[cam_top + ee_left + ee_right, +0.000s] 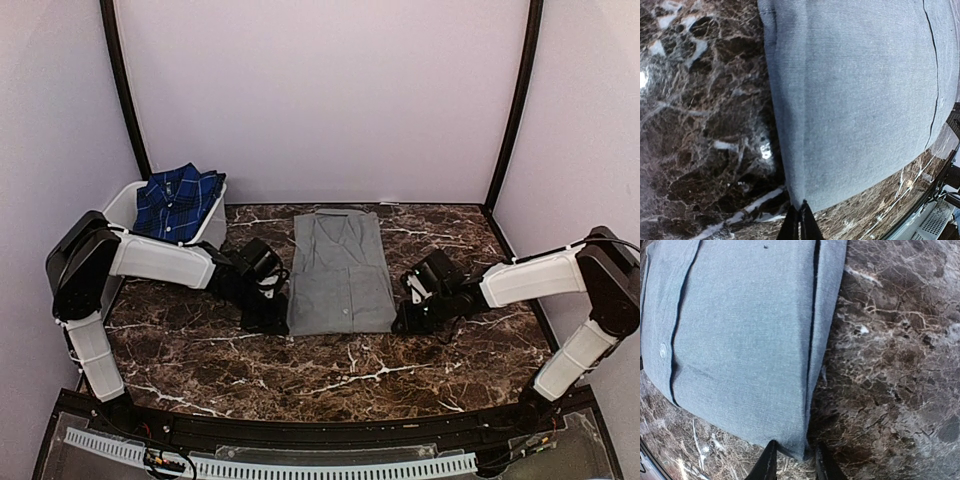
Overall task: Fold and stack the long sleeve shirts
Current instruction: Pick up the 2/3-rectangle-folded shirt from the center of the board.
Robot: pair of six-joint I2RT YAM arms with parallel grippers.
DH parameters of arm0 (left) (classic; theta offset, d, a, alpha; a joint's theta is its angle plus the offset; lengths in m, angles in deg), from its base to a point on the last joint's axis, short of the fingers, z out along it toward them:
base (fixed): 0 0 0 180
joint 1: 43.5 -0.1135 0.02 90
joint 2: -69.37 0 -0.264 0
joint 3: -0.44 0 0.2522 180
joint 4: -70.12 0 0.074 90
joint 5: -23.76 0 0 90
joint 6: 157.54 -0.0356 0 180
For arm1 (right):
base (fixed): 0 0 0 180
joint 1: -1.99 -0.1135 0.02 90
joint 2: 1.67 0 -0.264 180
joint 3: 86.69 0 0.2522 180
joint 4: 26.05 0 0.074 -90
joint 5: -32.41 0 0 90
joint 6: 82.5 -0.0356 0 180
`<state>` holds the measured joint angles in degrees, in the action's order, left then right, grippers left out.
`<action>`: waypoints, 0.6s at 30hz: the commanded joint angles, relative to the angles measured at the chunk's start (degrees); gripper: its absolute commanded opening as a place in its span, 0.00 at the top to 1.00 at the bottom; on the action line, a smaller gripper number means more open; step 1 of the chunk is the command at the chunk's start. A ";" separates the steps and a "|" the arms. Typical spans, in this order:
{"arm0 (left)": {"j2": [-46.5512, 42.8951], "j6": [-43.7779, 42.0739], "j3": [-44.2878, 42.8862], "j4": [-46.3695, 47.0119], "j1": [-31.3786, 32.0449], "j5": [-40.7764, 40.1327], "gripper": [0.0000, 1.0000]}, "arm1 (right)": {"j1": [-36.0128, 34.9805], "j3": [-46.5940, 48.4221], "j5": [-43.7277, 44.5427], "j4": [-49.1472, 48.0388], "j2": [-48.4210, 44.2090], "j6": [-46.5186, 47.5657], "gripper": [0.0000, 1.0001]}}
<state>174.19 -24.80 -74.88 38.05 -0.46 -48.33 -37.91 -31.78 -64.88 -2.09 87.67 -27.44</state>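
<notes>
The grey long sleeve shirt [340,272] lies flat in the middle of the table, folded into a long narrow rectangle with its collar at the far end. My left gripper [273,322] is at its near left corner. In the left wrist view the gripper [800,222] has its fingers pressed together on that corner of the shirt [860,95]. My right gripper [403,322] is at the near right corner. In the right wrist view the gripper [794,462] is open, with the shirt's corner [747,340] between the two fingers. The plaid long sleeve shirt [178,200] lies crumpled in the tub.
A white plastic tub [214,226] stands at the back left, close behind my left arm. The dark marble table [330,375] ends at a black front rail. Pale walls enclose the back and both sides.
</notes>
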 commanded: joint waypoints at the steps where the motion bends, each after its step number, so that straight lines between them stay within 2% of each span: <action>1: -4.10 -0.28 1.46 -2.63 0.46 -0.71 0.95 | -0.67 -1.54 -0.40 -1.20 0.95 -0.97 0.81; 3: -5.01 -0.32 2.16 -2.65 0.39 -0.96 0.84 | -0.81 -1.76 -0.56 -1.23 0.63 -1.16 0.87; 7: -5.73 -0.26 3.22 -1.51 0.44 -0.26 0.75 | -1.26 -1.69 -0.98 -1.36 0.63 -1.36 0.95; 18: -3.21 -0.30 3.46 -0.09 0.83 1.05 0.70 | -2.02 -1.75 -0.66 -1.19 0.33 -2.00 1.00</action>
<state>170.63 -24.82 -72.14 38.27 -0.11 -47.41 -39.18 -32.68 -65.49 -3.16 87.83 -28.86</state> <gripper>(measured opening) 0.295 0.007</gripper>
